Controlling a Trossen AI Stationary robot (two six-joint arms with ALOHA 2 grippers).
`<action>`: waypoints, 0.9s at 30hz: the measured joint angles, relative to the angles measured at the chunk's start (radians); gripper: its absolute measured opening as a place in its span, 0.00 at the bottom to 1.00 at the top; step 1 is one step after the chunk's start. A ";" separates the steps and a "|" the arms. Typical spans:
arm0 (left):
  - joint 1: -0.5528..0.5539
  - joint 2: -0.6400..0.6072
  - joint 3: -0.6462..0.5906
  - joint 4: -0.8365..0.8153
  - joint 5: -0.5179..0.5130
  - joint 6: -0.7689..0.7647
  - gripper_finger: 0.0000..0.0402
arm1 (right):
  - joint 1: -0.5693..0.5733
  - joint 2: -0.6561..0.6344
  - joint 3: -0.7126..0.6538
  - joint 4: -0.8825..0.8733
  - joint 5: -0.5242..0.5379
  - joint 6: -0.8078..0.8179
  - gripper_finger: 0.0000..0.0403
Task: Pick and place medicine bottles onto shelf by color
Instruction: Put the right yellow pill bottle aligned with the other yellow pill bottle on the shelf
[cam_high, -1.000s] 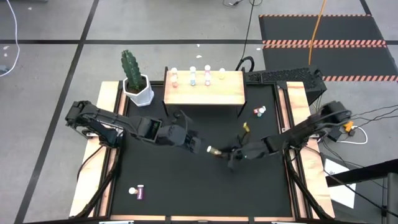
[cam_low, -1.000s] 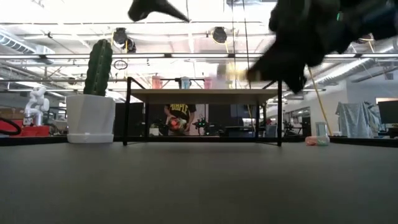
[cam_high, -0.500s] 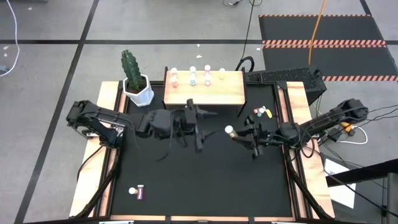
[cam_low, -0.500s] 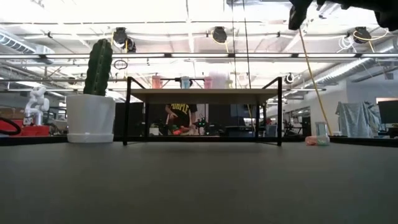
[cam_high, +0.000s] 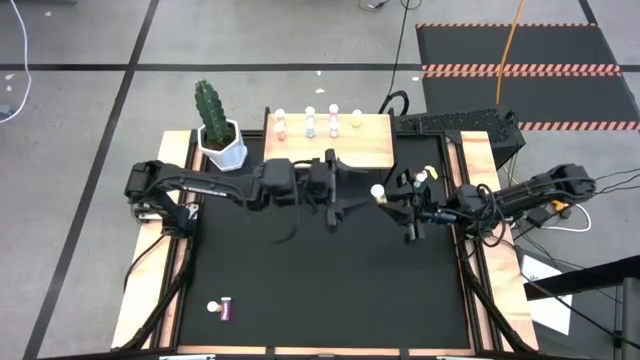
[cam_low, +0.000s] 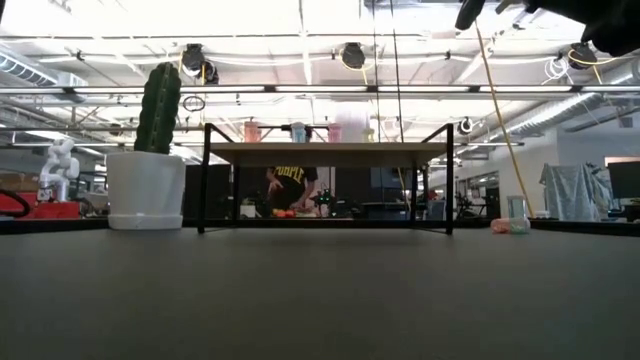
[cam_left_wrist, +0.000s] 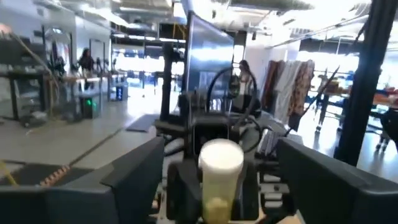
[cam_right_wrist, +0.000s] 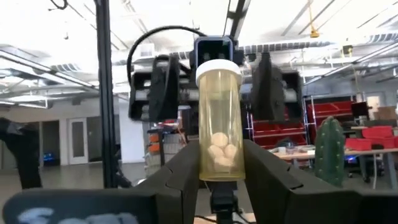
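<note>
The step in hand looks like a handover in mid-air: the right gripper (cam_right_wrist: 221, 163) clamps the lower body of a yellow bottle (cam_right_wrist: 219, 121), white cap up, and the left gripper (cam_left_wrist: 214, 163) faces it with its fingers spread wide, its cap and upper body between them. To do it well, the left gripper probably needs to close on the upper body or cap, square to the bottle's axis, and the right should let go only once that grip is firm, since a bottle this small would tip or slip from a skewed pinch. In the overhead view both arms reach toward the middle of the table, level and well above the dark mat, the bottle (cam_high: 377, 193) between them, just in front of the shelf (cam_high: 352, 150) where four bottles already stand in a row along the back edge. Whether the left fingers already touch the bottle is hard to say.
</note>
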 joint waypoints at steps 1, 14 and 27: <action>0.005 0.015 0.000 0.021 0.008 -0.011 0.80 | -0.007 0.000 0.000 0.002 0.000 -0.001 0.26; 0.040 0.101 0.084 0.041 0.023 -0.046 0.68 | -0.068 0.000 0.000 0.015 -0.025 -0.055 0.26; 0.062 0.135 0.091 0.087 0.076 -0.050 0.61 | -0.080 -0.001 0.001 0.063 -0.026 -0.054 0.26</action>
